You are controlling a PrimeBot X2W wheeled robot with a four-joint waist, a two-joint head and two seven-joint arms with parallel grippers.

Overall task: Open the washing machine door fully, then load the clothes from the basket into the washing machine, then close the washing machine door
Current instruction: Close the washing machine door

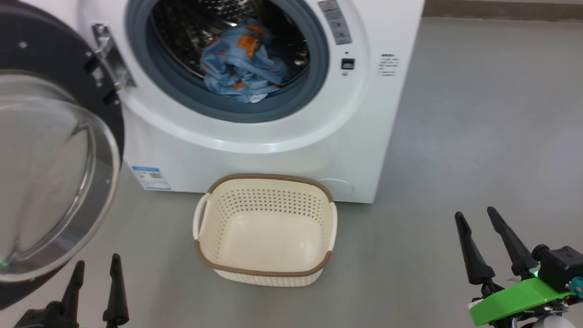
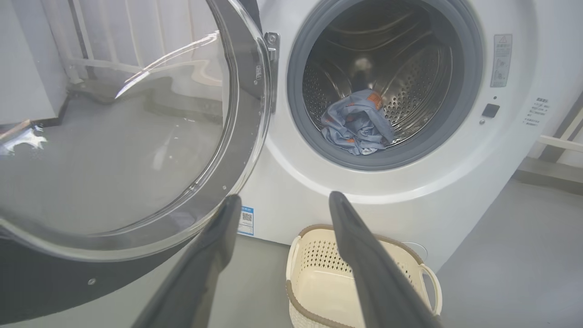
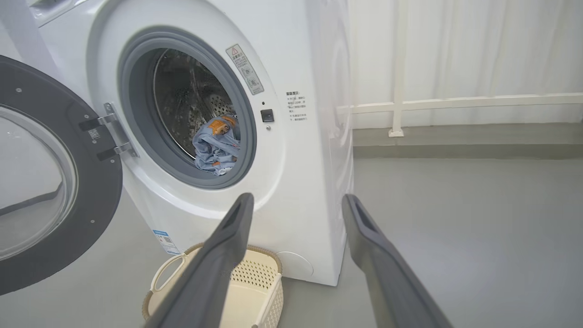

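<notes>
the clothes (image 1: 243, 64) lie inside the washing machine (image 1: 273, 136), whose door (image 1: 41, 50) hangs wide open at left. the basket (image 1: 268, 178) sits on the floor (image 1: 455, 136) just before it. left tool (image 1: 98, 262) and right tool (image 1: 476, 212): fingers apart.

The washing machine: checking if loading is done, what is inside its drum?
The clothes, a crumpled light-blue heap with orange prints, lie at the front of the drum, reaching the grey gasket. Anything under the heap is covered.

Head camera looks down, near, on the big white front-loading washing machine (image 1: 273, 155); both wrist cameras face it from lower.
</notes>
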